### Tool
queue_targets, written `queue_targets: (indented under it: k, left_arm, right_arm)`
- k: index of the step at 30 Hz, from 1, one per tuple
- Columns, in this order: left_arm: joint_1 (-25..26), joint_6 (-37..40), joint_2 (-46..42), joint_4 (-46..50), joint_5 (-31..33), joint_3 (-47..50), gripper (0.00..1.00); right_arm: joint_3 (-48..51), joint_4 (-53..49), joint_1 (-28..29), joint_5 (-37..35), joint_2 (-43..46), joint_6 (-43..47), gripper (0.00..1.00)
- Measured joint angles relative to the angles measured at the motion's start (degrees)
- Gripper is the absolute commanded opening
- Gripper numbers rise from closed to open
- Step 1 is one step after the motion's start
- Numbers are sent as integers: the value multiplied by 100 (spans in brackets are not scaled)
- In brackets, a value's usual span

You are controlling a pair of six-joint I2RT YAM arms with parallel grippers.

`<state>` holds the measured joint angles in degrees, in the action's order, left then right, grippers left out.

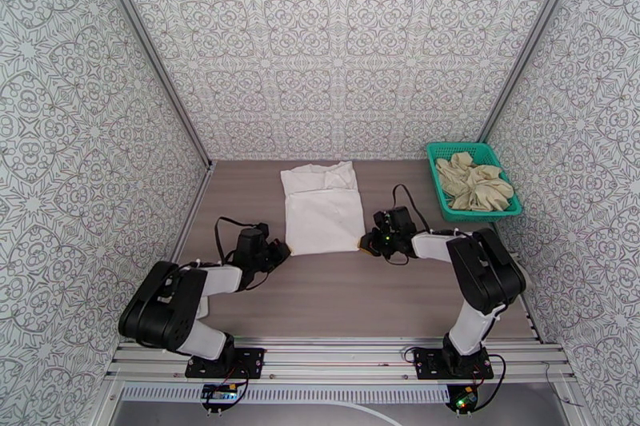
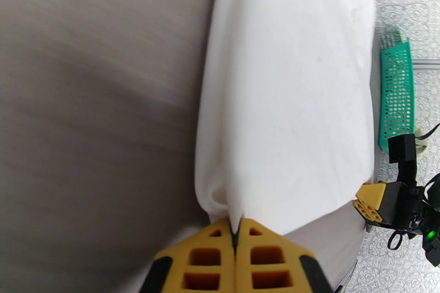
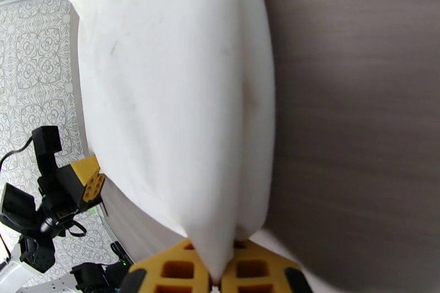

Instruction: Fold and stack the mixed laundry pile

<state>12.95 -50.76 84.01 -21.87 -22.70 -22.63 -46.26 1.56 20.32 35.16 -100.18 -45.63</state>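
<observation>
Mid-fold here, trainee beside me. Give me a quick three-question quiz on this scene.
1. True or false: the left gripper is open above the white T-shirt.
2. The beige garment lies: A) on the T-shirt, B) in the teal basket, C) on the bare table.
3. Fill in: the right gripper is shut on the T-shirt's near ___ corner.
Key: 1 false, shut on it; 2 B; 3 right.

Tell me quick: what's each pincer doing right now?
Left pincer: closed on the white T-shirt, near left corner.
Right pincer: closed on its near right corner.
</observation>
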Motion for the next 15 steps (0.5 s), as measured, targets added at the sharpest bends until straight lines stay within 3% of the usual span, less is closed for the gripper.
queue_targets:
  k: [7,15]
  left_arm:
    - [229,22,-1351,625,9,487,0]
    - [1080,35,-3639,2765,540,629,0]
  right_arm:
    - [466,-435,20,-133,793,107,0]
    - [1038,-1631,267,-396,2024,321,0]
